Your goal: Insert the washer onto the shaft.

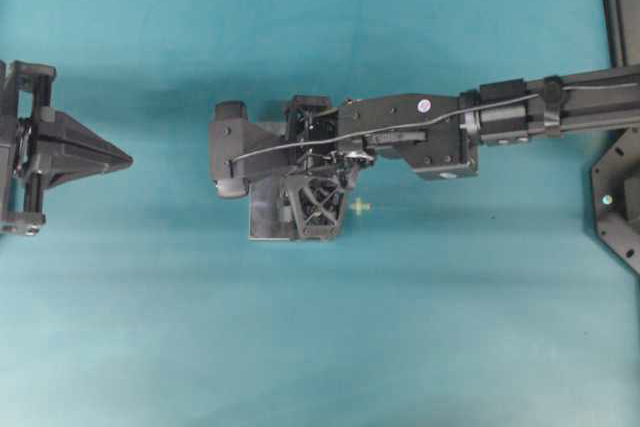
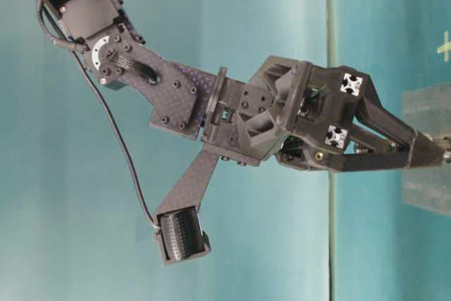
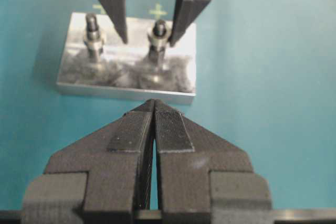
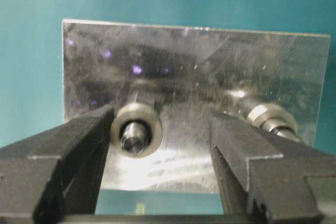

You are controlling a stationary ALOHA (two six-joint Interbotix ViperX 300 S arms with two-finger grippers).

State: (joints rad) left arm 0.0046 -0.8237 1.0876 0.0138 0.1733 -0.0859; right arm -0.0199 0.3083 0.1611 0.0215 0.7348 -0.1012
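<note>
Silver washer (image 4: 137, 128) seated around upright shaft (image 4: 132, 140).

Even, bright overhead lighting; the arms cast soft shadows on the teal table (image 1: 150, 327). Right wrist view: glare and violet reflections on the polished metal block (image 4: 210, 66); near fingers (image 4: 52, 166) blurred. Left wrist view: block and shafts (image 3: 159, 40) slightly soft.

surface: teal tabletop (image 1: 300, 347) | light: even, soft shadows

Overhead looks straight down, table-level sideways, both wrist cameras close in from opposite sides on the metal plate (image 3: 126, 77).
</note>
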